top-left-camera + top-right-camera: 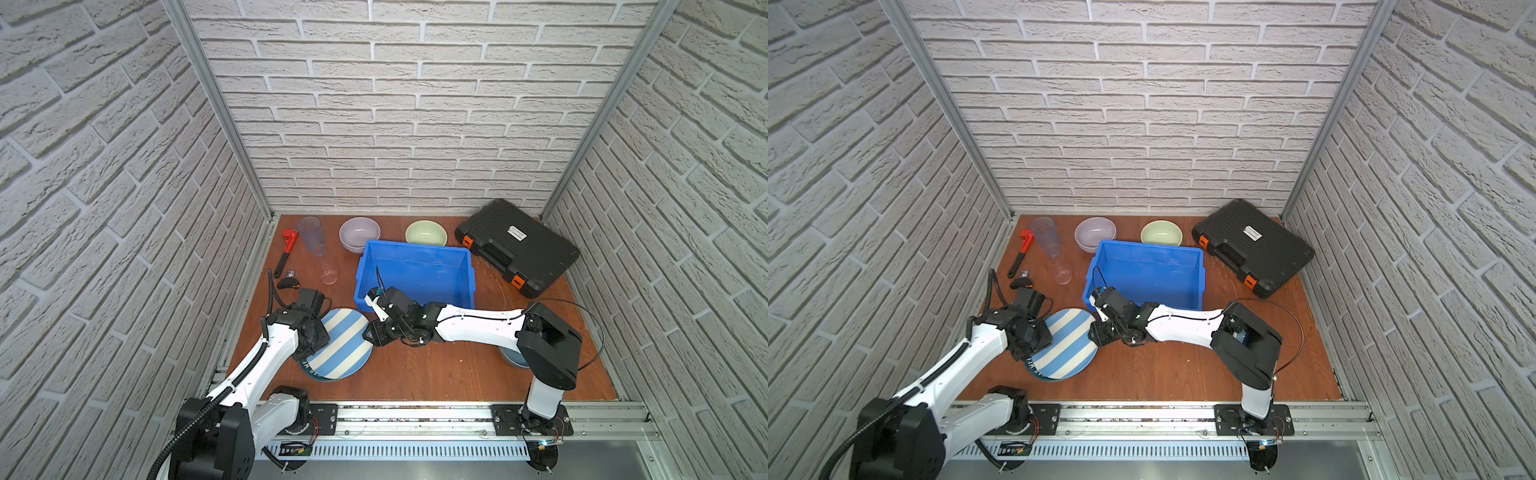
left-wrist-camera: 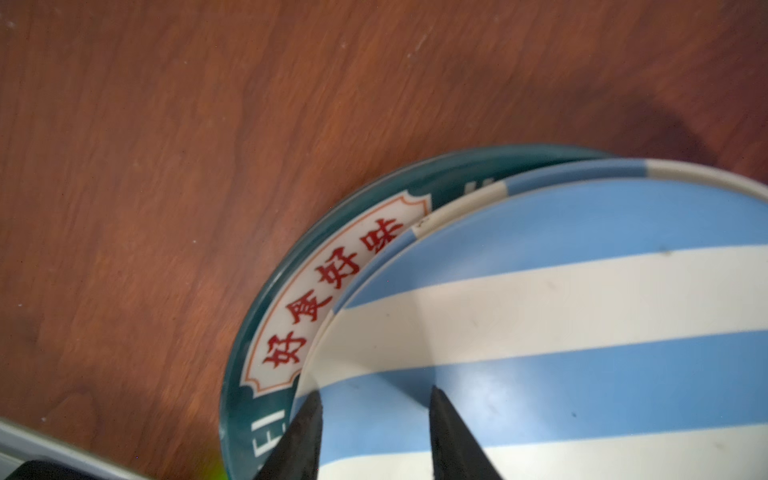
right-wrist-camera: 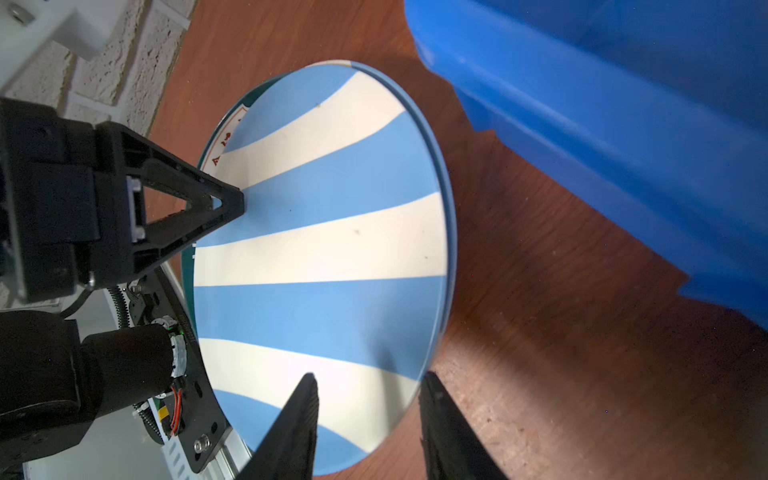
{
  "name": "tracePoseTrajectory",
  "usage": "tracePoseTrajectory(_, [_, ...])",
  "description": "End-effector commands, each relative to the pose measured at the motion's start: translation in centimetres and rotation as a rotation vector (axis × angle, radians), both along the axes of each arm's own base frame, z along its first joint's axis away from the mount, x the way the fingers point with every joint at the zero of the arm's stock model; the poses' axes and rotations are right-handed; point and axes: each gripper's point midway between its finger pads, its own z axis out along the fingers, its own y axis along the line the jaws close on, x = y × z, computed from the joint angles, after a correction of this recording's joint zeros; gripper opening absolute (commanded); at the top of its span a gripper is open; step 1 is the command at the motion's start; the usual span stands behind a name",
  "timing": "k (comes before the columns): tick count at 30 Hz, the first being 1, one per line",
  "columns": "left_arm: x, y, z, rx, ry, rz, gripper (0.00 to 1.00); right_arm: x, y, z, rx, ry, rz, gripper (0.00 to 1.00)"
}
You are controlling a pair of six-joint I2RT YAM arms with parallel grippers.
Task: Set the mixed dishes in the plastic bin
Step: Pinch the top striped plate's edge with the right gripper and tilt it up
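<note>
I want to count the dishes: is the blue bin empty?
Empty. In both top views the blue bin shows only its bare floor, nothing inside.

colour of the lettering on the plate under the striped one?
Red lettering on the teal-rimmed plate. Clearest in the left wrist view.

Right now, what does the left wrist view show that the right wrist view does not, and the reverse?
Only left wrist: the red characters on the teal plate, readable on a white panel. Only right wrist: the plastic bin, a brick wall, and the right gripper, fingers either side of the rim of the striped plate. Both: the striped plate overlapping the teal plate (a sliver in the right wrist view), the left gripper at its rim, the wooden table.
</note>
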Motion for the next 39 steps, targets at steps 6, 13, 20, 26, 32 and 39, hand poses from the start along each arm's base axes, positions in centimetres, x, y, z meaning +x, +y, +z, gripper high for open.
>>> tracePoseTrajectory(6, [-0.1,-0.2,-1.2,-0.013,0.002,0.011,0.40,0.6,-0.1,0.2,-0.047,-0.038,-0.026,0.44])
tracePoseTrajectory(13, [-0.1,-0.2,-1.1,-0.011,-0.004,0.010,0.38,0.4,1.1,1.0,0.007,-0.035,-0.004,0.40])
tracePoseTrajectory(20, [-0.1,-0.3,-1.3,-0.014,-0.003,0.007,0.37,0.3,1.5,2.2,0.046,-0.038,0.000,0.34])
tracePoseTrajectory(26, [-0.1,-0.3,-1.4,-0.013,-0.001,0.006,0.37,0.1,1.3,2.7,0.051,-0.037,0.000,0.33])
tracePoseTrajectory(32, [-0.2,-0.3,-1.5,-0.014,0.000,0.008,0.36,0.2,0.9,3.1,0.043,-0.042,-0.013,0.33])
tracePoseTrajectory(39, [-0.2,-0.2,-1.5,-0.012,0.005,0.007,0.36,0.1,0.7,3.4,0.043,-0.041,-0.018,0.33])
